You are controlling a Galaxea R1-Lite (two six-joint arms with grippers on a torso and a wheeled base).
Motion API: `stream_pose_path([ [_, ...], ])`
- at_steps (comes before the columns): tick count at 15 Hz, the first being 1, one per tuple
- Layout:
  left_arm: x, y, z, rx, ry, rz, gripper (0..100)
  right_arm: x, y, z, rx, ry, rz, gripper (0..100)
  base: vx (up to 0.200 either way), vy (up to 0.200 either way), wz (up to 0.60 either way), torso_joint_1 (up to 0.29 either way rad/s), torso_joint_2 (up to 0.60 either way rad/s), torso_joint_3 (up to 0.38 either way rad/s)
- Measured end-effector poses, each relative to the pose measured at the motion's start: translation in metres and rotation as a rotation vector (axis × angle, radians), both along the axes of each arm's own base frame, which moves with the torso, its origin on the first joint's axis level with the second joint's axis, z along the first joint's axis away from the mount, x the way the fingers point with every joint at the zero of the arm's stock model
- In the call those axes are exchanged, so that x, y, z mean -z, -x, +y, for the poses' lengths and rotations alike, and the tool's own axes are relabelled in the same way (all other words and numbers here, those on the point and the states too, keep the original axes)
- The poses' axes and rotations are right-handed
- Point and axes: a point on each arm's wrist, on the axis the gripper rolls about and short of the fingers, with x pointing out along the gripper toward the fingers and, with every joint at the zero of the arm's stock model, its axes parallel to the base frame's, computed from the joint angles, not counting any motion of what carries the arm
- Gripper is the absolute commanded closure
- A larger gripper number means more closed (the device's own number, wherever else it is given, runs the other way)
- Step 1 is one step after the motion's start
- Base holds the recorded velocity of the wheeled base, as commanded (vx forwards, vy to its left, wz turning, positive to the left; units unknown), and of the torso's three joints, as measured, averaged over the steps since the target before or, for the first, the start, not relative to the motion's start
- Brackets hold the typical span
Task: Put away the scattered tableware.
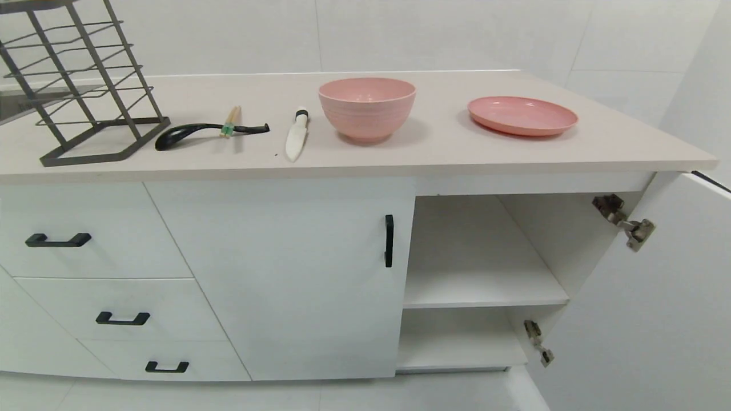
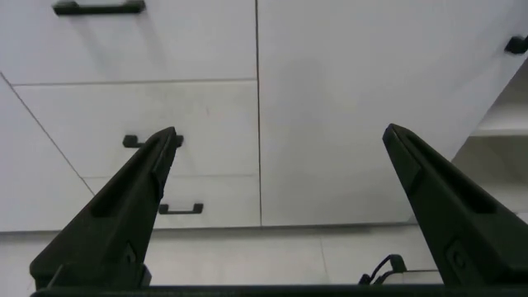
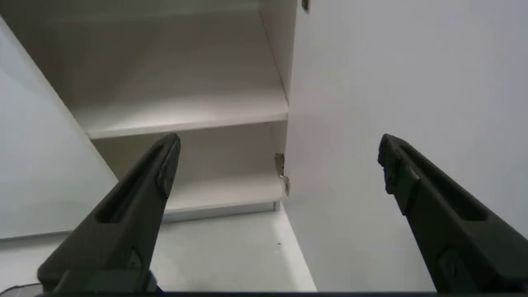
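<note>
On the countertop (image 1: 599,151) stand a pink bowl (image 1: 366,107) in the middle and a flat pink plate (image 1: 522,115) to its right. Left of the bowl lie a white knife with a black handle (image 1: 297,136), a black ladle (image 1: 197,133) and a pair of chopsticks (image 1: 231,121) across its handle. My left gripper (image 2: 279,139) is open, low down facing the drawer fronts (image 2: 132,115). My right gripper (image 3: 276,147) is open too, facing the open cupboard's shelves (image 3: 181,111) with nothing between its fingers.
A dark wire rack (image 1: 80,85) stands at the counter's left end. The right cupboard door (image 1: 657,297) is swung open, showing two bare shelves (image 1: 480,285). The middle door (image 1: 285,274) with its black handle is shut, and three drawers (image 1: 97,240) sit at the left.
</note>
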Motion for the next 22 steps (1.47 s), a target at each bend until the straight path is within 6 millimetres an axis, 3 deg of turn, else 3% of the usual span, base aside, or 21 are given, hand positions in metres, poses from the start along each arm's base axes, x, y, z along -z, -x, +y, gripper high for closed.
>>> stream_pose_path([
  [7,-0.0002,-0.0001,0.0,0.0,0.001,0.0,0,-0.0002,0.0,0.0,0.0,0.0,-0.002,0,0.0,0.0,0.0,0.156,-0.57,-0.242],
  [22,-0.0002,-0.0001,0.0,0.0,0.002,0.0,0,-0.0002,0.0,0.0,0.002,0.0,-0.002,0,0.0,0.0,0.0,0.286,-0.51,-0.257],
])
